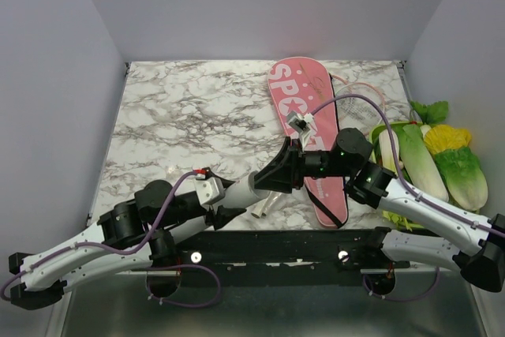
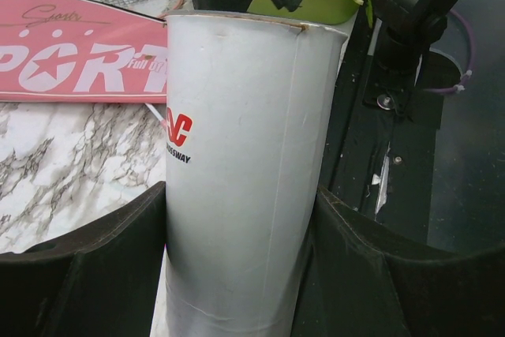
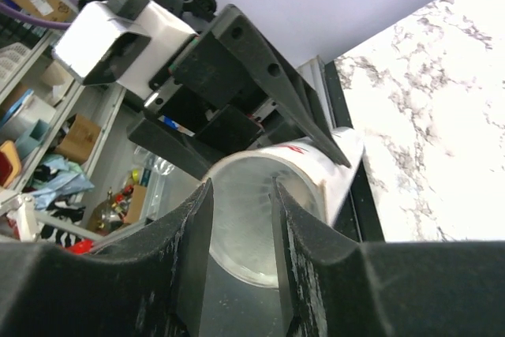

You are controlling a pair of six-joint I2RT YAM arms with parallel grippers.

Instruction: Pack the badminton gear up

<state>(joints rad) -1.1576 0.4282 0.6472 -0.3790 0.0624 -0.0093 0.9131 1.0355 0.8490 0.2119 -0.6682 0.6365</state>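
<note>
A long white tube (image 2: 245,179) with a red logo stands between the black fingers (image 2: 87,274) of my left gripper (image 1: 237,197), which is shut on its body. In the top view the tube (image 1: 254,185) hangs over the table's near edge, its open end facing my right gripper (image 1: 272,175). The right gripper (image 3: 241,250) is open at the tube's mouth (image 3: 260,219), nothing between its fingers. The pink "SPORT" bag (image 1: 304,116) lies at the middle right. Pink-white rackets (image 1: 359,92) lie beside it, partly under it.
Green and yellow toy vegetables (image 1: 442,159) are piled at the right edge, close to the right arm. A small pale object (image 1: 264,207) lies by the near edge under the grippers. The marble table (image 1: 189,116) has walls on three sides.
</note>
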